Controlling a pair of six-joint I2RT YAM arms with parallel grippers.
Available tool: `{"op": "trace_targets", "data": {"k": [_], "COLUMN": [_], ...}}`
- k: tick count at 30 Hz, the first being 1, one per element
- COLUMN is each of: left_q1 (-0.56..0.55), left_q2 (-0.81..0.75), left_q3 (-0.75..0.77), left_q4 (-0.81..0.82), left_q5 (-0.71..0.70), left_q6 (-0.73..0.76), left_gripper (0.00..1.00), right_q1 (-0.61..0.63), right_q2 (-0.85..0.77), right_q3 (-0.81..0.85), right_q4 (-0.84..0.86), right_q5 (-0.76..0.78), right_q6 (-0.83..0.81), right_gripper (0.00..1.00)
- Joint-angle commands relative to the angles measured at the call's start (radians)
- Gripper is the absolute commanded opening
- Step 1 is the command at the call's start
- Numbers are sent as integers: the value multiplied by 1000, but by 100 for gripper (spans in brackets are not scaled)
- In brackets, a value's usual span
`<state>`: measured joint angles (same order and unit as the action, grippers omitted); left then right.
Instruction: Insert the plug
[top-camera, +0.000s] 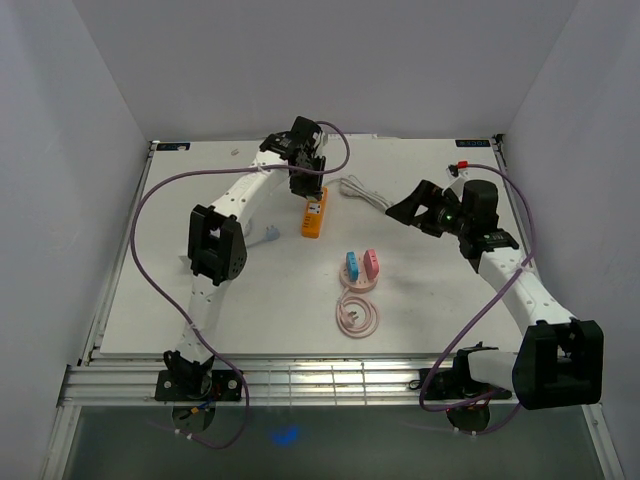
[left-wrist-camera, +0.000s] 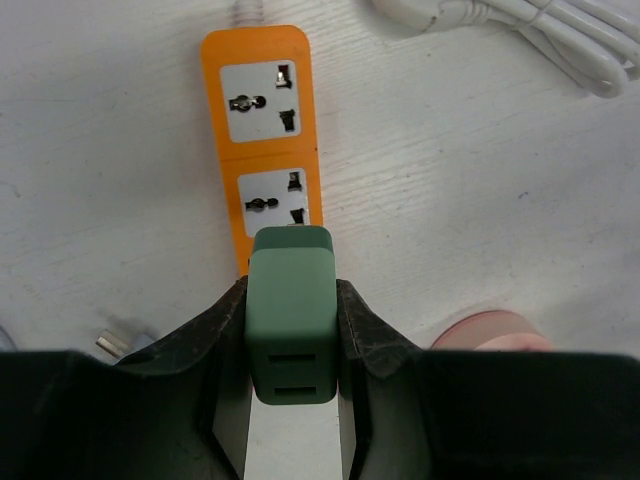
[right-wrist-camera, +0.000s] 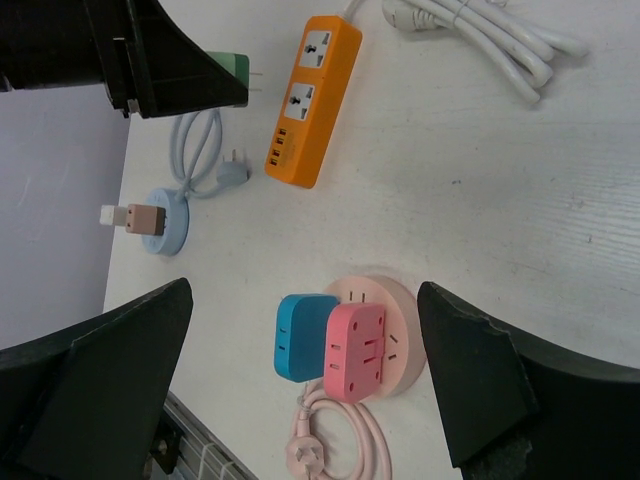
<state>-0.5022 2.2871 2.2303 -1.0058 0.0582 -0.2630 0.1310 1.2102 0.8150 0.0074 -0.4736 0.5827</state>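
Observation:
My left gripper (left-wrist-camera: 291, 300) is shut on a green plug (left-wrist-camera: 291, 310), its fingers pressed on both sides. The plug hangs above the near end of the orange power strip (left-wrist-camera: 262, 130), whose two sockets show free beyond it. In the right wrist view the green plug (right-wrist-camera: 236, 68) has its bare prongs in the air, apart from the orange strip (right-wrist-camera: 305, 100). From above, the left gripper (top-camera: 307, 180) sits over the strip (top-camera: 314, 215). My right gripper (top-camera: 400, 212) stands wide open above the table, holding nothing.
A pink round socket (top-camera: 360, 283) carries a blue and a pink plug, its pink cable (top-camera: 357, 315) coiled in front. A white cable (top-camera: 365, 192) lies right of the strip. A light blue round socket (right-wrist-camera: 160, 225) with a plug sits left.

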Motion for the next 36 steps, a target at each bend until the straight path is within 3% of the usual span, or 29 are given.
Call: {"op": "trace_targets", "data": {"k": [1, 11, 36], "left_q1": [27, 33, 33], "left_q2": [14, 78, 149], "left_q3": [55, 77, 112], "left_q4": [-39, -65, -62], "left_q5": [55, 134, 117], "left_q6": [11, 18, 5], "left_gripper": [0, 0, 0], "right_q1": [-5, -5, -7], "right_q2": [-2, 32, 32], "right_q3": [-4, -10, -13], "right_q4": [19, 26, 26], "right_q5": [-2, -8, -13], "right_q6": [-30, -37, -38], "right_gripper": [99, 100, 100]}}
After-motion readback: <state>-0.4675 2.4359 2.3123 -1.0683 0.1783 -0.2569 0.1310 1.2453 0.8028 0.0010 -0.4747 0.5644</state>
